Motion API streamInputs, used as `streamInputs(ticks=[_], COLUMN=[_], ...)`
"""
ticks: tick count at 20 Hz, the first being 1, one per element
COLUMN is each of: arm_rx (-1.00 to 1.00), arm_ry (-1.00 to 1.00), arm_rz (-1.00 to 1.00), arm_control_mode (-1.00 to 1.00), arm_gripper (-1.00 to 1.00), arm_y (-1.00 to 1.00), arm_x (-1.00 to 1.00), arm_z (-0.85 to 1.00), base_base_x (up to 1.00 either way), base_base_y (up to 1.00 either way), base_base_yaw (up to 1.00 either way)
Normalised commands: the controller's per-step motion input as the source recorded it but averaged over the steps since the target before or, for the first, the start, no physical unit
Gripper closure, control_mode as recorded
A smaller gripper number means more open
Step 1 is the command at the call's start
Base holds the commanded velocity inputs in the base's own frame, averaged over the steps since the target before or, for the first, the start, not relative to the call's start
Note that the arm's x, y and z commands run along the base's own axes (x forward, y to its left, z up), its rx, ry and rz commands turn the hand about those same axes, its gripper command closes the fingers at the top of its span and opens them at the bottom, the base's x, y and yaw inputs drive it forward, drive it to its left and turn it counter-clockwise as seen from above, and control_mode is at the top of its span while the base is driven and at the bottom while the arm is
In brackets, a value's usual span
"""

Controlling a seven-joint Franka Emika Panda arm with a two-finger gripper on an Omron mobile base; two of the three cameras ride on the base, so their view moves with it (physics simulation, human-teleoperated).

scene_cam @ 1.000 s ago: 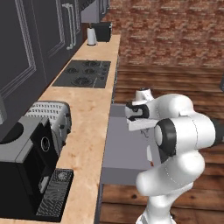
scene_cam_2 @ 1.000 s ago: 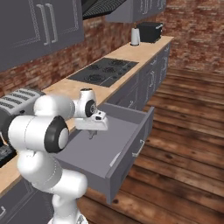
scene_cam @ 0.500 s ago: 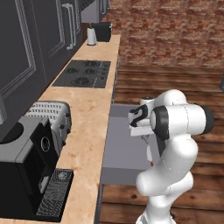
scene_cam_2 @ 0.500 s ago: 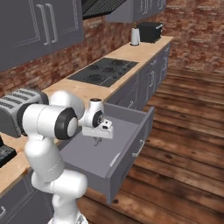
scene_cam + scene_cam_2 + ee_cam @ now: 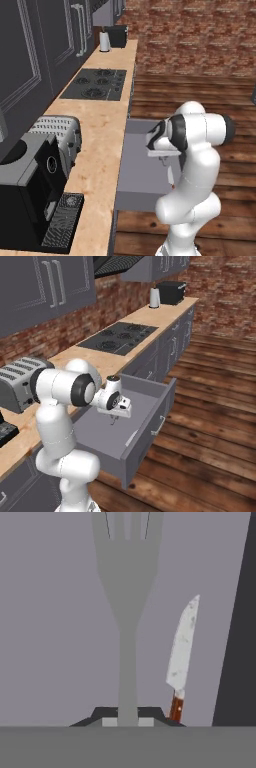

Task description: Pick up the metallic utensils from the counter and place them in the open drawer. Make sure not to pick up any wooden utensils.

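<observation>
Two metal utensils sit in your hand view: the fork (image 5: 128,612) rises straight out from between the claw (image 5: 128,714) fingertips, its handle pinched there and its tines pointing away from the claw, while the knife (image 5: 182,649) lies on the grey floor of the open drawer (image 5: 55,637) past the claw, just to the right of the fork in that view, silver blade pointing away and reddish-brown handle nearest the fingertips. Your claw is closed tight on the fork handle, with the jaws nearly together. From the left base view you can see the claw (image 5: 162,157) hanging over the open drawer (image 5: 137,172), which juts out from the cabinet front below the desk (image 5: 97,145); the fork is too small to make out there. From the right base view the claw (image 5: 116,415) is above the drawer's inner floor, nearer the drawer front than the cabinet side. On the desk, to the claw's far side from the drawer front, you have a toaster (image 5: 22,381) and a black cooktop (image 5: 117,338); well beyond the claw along the desk stand a pale paper towel roll (image 5: 154,298) and a dark box-shaped appliance (image 5: 171,292).
</observation>
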Motion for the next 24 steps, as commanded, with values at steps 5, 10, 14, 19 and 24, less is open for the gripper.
streamInputs(ticks=[5, 10, 14, 19, 24], arm_rx=[0.0, 0.0, 0.0, 0.0, -0.01], arm_ry=[0.0, 0.01, 0.06, 0.02, -0.02], arm_rz=[0.0, 0.0, 0.0, 0.0, 0.0], arm_control_mode=[-1.0, -1.0, -1.0, -1.0, -1.0], arm_gripper=[1.0, 1.0, 1.0, 1.0, -1.0], arm_y=[0.0, 0.0, 0.0, 0.0, 0.0], arm_x=[0.39, 0.23, 0.04, 0.08, 0.15], arm_z=[-0.4, -0.64, -0.71, -0.59, -0.24], base_base_x=[0.0, 0.0, 0.0, 0.0, 0.0], base_base_y=[0.0, 0.0, 0.0, 0.0, 0.0], base_base_yaw=[0.0, 0.0, 0.0, 0.0, 0.0])
